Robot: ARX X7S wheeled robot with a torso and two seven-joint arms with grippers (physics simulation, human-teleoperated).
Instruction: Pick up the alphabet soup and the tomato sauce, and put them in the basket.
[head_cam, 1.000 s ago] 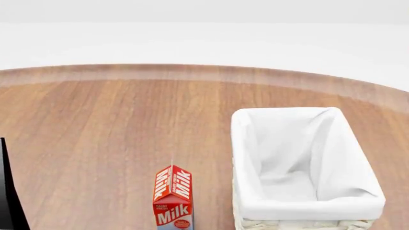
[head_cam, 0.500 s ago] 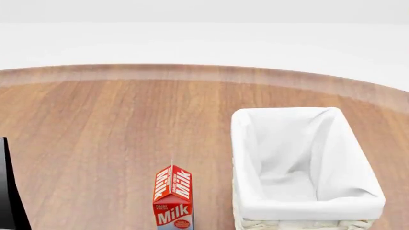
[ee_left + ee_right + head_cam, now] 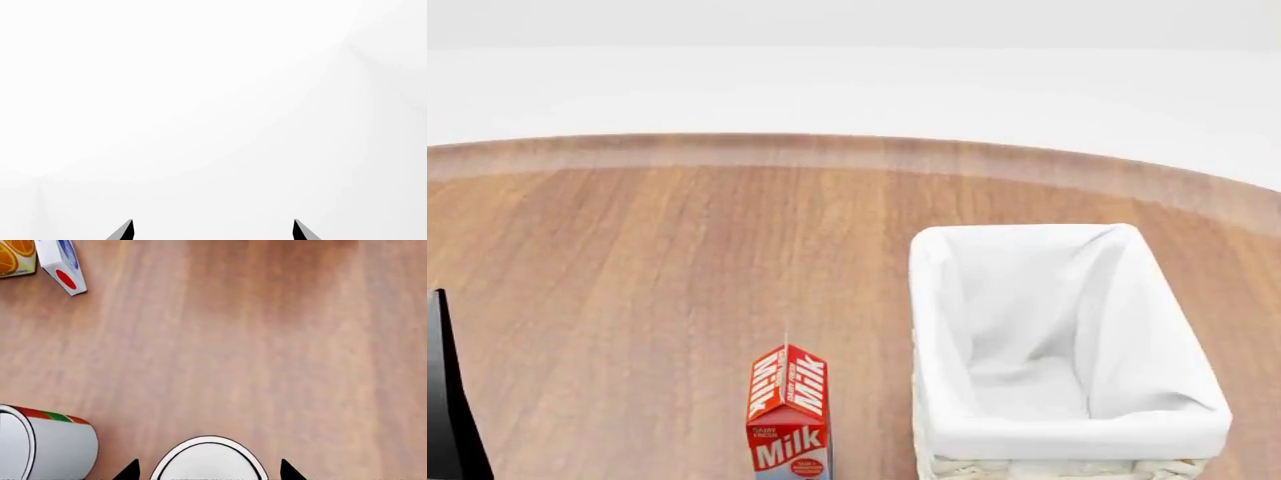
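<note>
The basket (image 3: 1068,345), white-lined, is seen in the head view standing upright on the wooden table (image 3: 641,260), with nothing visible inside it. A red milk carton (image 3: 789,412) stands just beside it, toward the robot's left. A black part of the left arm (image 3: 446,400) shows at the edge of that view.

In the left wrist view only the two dark tips of the left gripper (image 3: 213,231) are seen, set well apart with nothing between them, against a blank white background.

In the right wrist view the tips of the right gripper (image 3: 208,471) are likewise spread, with the round silver top of a can (image 3: 209,460) lying between them; its label is hidden, so which can it is cannot be told. Near it lies the tomato sauce (image 3: 43,446), showing a red and green band. Well apart are an orange juice carton (image 3: 17,257) and a white box (image 3: 61,265) with a red dot
</note>
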